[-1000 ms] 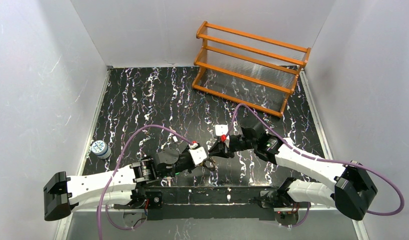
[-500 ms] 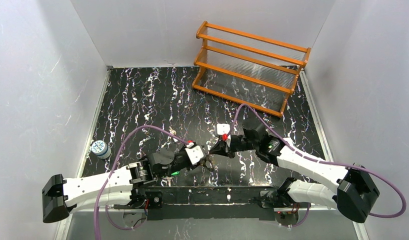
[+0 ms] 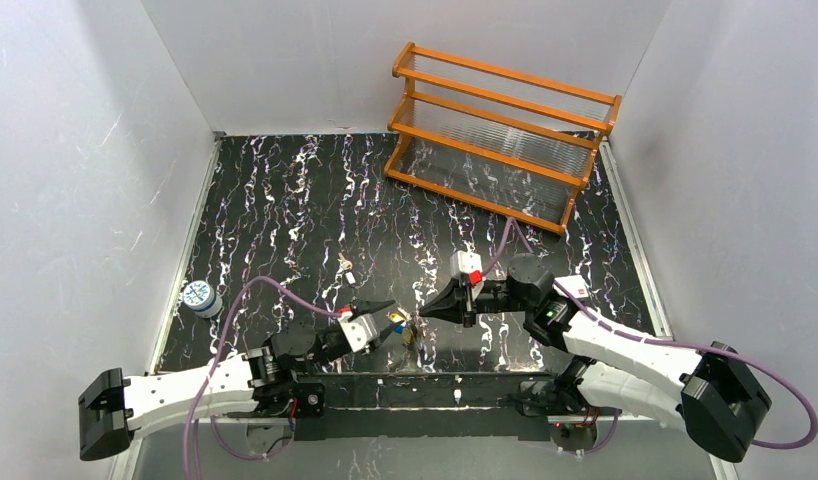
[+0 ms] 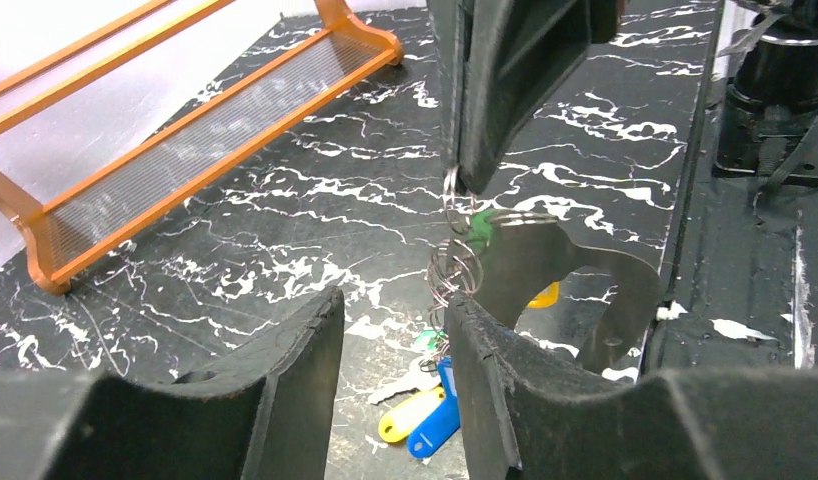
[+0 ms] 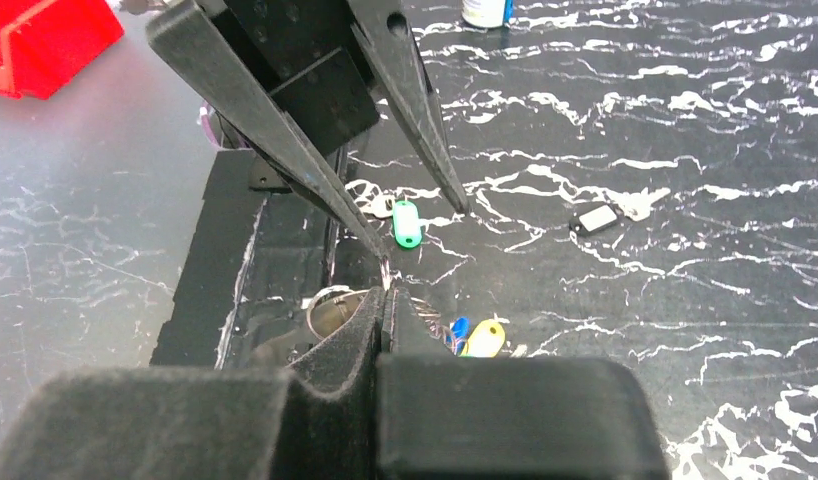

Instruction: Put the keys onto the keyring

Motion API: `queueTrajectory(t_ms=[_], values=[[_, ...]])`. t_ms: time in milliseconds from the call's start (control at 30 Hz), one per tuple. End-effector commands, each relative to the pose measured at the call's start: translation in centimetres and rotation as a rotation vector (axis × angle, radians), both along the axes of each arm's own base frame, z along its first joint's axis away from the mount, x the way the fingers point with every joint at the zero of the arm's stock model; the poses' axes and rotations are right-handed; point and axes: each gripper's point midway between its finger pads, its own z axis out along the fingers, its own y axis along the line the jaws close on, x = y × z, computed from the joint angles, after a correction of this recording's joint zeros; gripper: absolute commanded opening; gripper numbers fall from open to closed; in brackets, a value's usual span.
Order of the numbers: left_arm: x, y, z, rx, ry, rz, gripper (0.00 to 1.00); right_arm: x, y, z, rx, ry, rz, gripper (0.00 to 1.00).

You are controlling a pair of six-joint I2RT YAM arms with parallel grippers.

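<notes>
Pinching with the right pincer (image 3: 421, 317), freshly pressed together on the keyring (image 4: 520, 250), dangling it and its threaded keys (image 4: 422, 420) low; spreading the left pincer (image 4: 395, 330), letting go: handing over, likely freeing that side for loose keys (image 5: 408, 222).

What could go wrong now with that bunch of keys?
The right gripper pinches the key bunch by a thin ring at its tip; it might slip out. The left gripper is open and holds nothing, so nothing would catch it. A green key and a dark key lie loose on the table and could be knocked away.
</notes>
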Motion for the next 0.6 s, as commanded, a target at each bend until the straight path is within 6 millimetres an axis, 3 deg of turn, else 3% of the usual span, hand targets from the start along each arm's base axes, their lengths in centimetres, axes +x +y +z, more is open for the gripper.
queueTrajectory(t_ms=[0, 167, 333, 567], values=[[-1.1, -0.5, 2.8, -0.121, -0.072, -0.067, 0.41, -0.7, 0.4, 4.3, 0.156, -0.049, 0.043, 0.01], [-1.9, -1.2, 3.4, -0.149, -0.085, -0.123, 0.39, -0.8, 0.5, 4.4, 0.163, -0.044, 0.052, 0.01], [-2.6, -1.9, 3.9, -0.163, -0.090, -0.173, 0.27, -0.8, 0.5, 4.4, 0.165, -0.040, 0.056, 0.01], [-2.8, -2.1, 4.5, -0.195, -0.089, -0.191, 0.25, -0.9, 0.5, 4.5, 0.169, -0.043, 0.061, 0.01]])
